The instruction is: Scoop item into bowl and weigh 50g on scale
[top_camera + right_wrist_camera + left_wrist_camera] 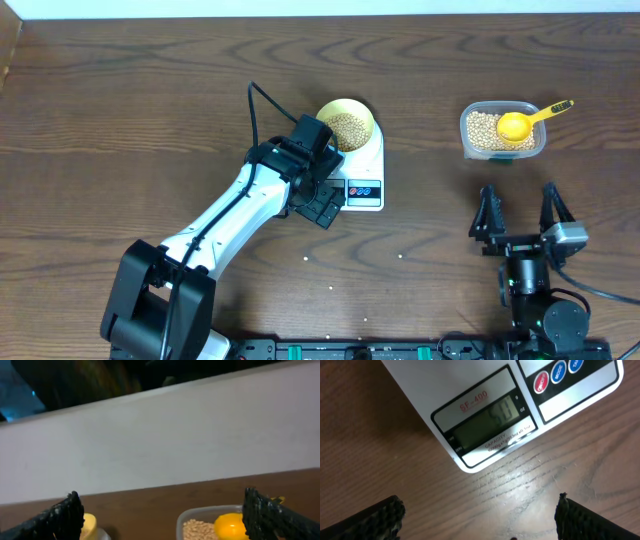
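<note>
The bowl of beans sits on the scale. The left gripper hangs spread wide and empty just in front of the display, whose digits are too faint to read. The right gripper, also spread and empty, is near the tub that holds the scoop.

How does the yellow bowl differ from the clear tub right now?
The bowl is round and opaque yellow; the tub is rectangular and clear. The bowl sits on the scale; the tub sits on the table. The tub holds the scoop; the bowl doesn't. Both contain beans.
</note>
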Controlling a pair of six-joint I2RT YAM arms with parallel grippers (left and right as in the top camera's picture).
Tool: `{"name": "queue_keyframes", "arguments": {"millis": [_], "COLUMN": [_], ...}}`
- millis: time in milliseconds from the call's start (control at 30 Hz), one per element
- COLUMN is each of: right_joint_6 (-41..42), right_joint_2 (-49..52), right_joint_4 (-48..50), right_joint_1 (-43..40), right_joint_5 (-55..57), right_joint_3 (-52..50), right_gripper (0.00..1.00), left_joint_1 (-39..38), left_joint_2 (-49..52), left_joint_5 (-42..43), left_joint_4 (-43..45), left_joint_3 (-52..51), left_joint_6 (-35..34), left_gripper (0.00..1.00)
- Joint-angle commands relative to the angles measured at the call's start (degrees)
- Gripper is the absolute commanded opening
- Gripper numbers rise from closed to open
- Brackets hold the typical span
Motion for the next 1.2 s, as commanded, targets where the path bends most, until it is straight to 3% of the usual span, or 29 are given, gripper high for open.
{"name": "queue_keyframes", "arguments": {"millis": [0, 200, 367, 1167], "right_joint_6": [-7.80, -11.28, -11.28, -11.28], "right_joint_2": [-0.98, -1.03, -1.03, -1.03], "right_joint_4": [-2.01, -8.15, -19.15, -18.53], "right_joint_1": [-1.20, -2.73, -4.76, -4.76], "right_joint_5": [-3.41, -3.34, -3.15, -2.75], "right_joint_3": [-0.09, -0.09, -0.09, -0.07], "right_gripper": [0.99, 0.99, 0.99, 0.99], "left_joint_1": [-0.02, -0.02, -0.02, -0.02], "left_joint_2": [0.15, 0.15, 0.15, 0.15], "left_joint_5": [-0.72, -0.72, -0.72, -0.72], "left_joint_4": [-0.17, -0.17, -0.17, -0.17], "left_joint_3": [-0.42, -0.42, -0.42, -0.42], "left_joint_6": [-0.52, -0.52, -0.52, -0.52], "left_gripper": [0.98, 0.98, 0.98, 0.98]}}
